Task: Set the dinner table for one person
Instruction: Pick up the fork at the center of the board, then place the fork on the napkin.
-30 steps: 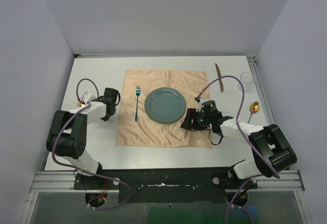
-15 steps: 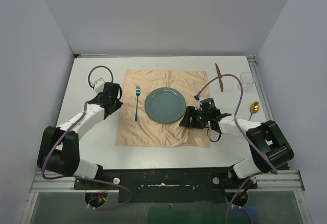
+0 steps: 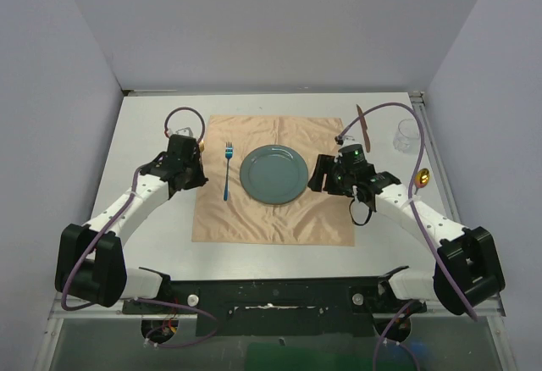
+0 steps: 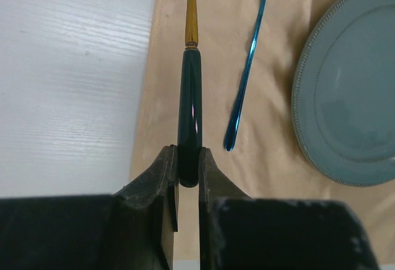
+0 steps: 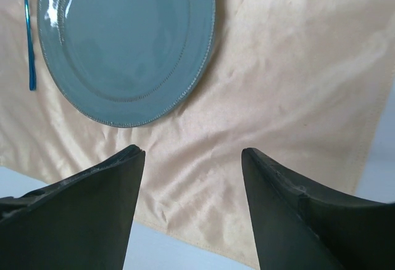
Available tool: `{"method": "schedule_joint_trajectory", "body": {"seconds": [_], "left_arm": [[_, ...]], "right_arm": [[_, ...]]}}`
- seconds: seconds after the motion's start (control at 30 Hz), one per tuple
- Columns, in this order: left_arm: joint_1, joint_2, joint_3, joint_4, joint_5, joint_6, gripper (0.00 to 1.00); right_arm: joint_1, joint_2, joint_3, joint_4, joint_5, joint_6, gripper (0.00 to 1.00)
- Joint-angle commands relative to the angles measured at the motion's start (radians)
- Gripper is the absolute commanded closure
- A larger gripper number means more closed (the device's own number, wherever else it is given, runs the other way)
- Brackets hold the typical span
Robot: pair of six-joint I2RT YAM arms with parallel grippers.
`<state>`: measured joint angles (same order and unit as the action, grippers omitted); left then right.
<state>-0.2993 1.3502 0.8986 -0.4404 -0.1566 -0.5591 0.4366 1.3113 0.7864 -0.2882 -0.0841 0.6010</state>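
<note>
"Where's the dinner table in all this?"

"It's the large flat white rectangular worktop with aluminium rails (image 3: 144,134). Both arms are bolted at its near edge, and everything else sits on it."

"And in the middle?"

"A rumpled square peach-orange cloth (image 3: 271,218) with a round grey-green plate with a beaded rim (image 3: 273,174) on it. A slim blue metal fork (image 3: 227,172) lies on the cloth just left of the plate, tines pointing away from the arms."

"What about the left hand?"

"The left hand (image 4: 187,168) is pinched tight on the butt of a slim utensil with a glossy dark green handle and a gold stem (image 4: 191,91). It's over the cloth's left border, roughly parallel to the fork. Its working end runs out of the wrist view, so I can't tell what kind it is, nor whether it touches the cloth."

"And the right?"

"The right hand (image 5: 192,159) has its fingers spread wide with nothing between them, above the cloth just right of the plate."

"Anything off the cloth?"

"Along the worktop's right side there's a slim brownish utensil (image 3: 360,117) partly behind a cable, a clear glass tumbler (image 3: 407,135) and a gold-coloured spoon (image 3: 423,175)."
</note>
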Motion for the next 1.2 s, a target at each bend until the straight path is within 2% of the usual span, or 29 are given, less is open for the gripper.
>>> {"method": "schedule_joint_trajectory", "body": {"seconds": [0.0,0.17,0.33,0.47,0.73,1.17], "left_arm": [[-0.033,0.008,0.05,-0.041,0.111,0.094,1.0],[-0.097,0.039,0.056,-0.089,0.054,0.114,1.0],[-0.098,0.037,0.03,-0.106,0.053,0.126,1.0],[-0.094,0.027,0.007,-0.098,-0.016,0.081,1.0],[-0.089,0.065,0.016,-0.009,-0.086,0.051,1.0],[-0.087,0.207,-0.006,0.203,-0.119,0.106,1.0]], "right_arm": [[0.004,-0.064,0.086,-0.103,0.112,-0.014,0.35],[0.005,-0.064,0.115,-0.116,0.118,-0.003,0.35],[0.01,-0.055,0.111,-0.109,0.106,0.003,0.35],[0.013,-0.055,0.105,-0.11,0.103,0.005,0.35],[0.019,-0.061,0.09,-0.103,0.1,0.018,0.35],[0.039,-0.039,0.088,-0.111,0.115,0.039,0.34]]}}
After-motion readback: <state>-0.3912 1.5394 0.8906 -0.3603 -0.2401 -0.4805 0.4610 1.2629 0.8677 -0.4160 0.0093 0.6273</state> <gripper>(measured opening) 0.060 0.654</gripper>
